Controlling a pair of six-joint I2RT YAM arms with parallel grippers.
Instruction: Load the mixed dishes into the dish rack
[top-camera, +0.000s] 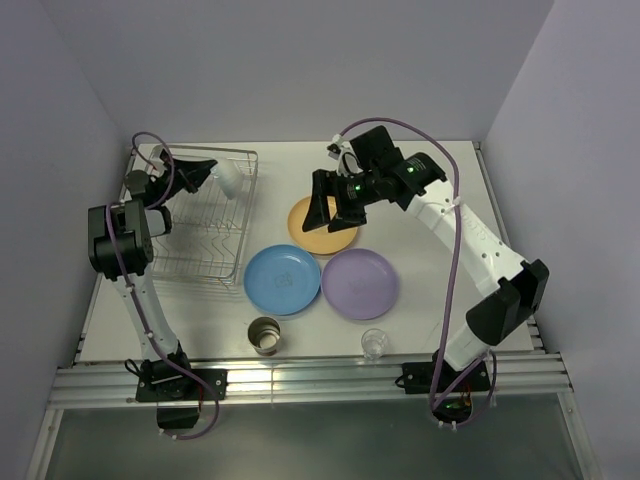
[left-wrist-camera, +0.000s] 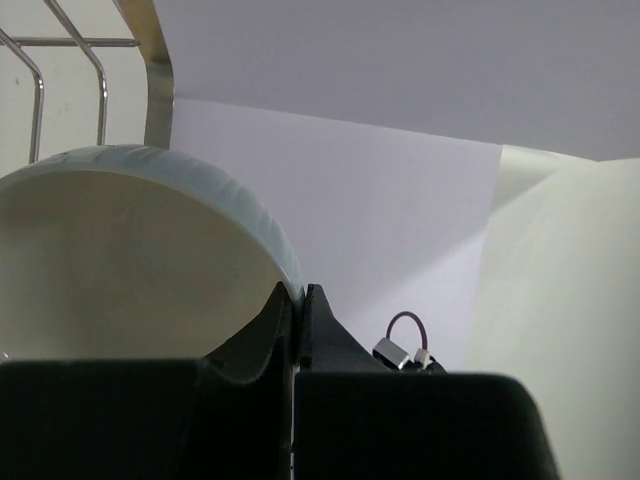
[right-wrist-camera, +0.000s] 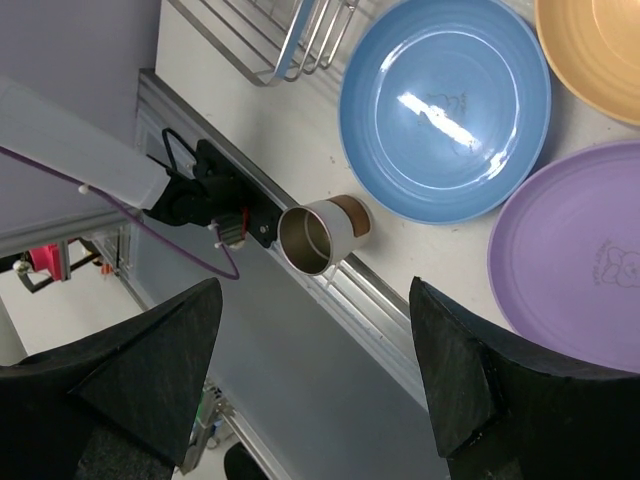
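My left gripper (top-camera: 212, 174) is shut on the rim of the white bowl (top-camera: 229, 179) and holds it tilted over the far end of the silver wire dish rack (top-camera: 196, 262). In the left wrist view the bowl (left-wrist-camera: 130, 260) fills the left side and my fingers (left-wrist-camera: 298, 300) pinch its rim. My right gripper (top-camera: 333, 213) is open and empty above the yellow-orange plate (top-camera: 310, 232). The blue plate (top-camera: 282, 279), purple plate (top-camera: 360, 283), silver metal cup (top-camera: 265, 335) and clear glass (top-camera: 374, 343) rest on the table. The right wrist view shows the blue plate (right-wrist-camera: 445, 105), purple plate (right-wrist-camera: 570, 255), yellow-orange plate (right-wrist-camera: 595, 50) and cup (right-wrist-camera: 320, 235) beyond my open gripper (right-wrist-camera: 315, 290).
The rack holds no dishes between its prongs; one corner shows in the right wrist view (right-wrist-camera: 290, 40). The cup and glass stand near the table's front edge by the metal rail (top-camera: 300, 375). Walls close the table on the left, back and right.
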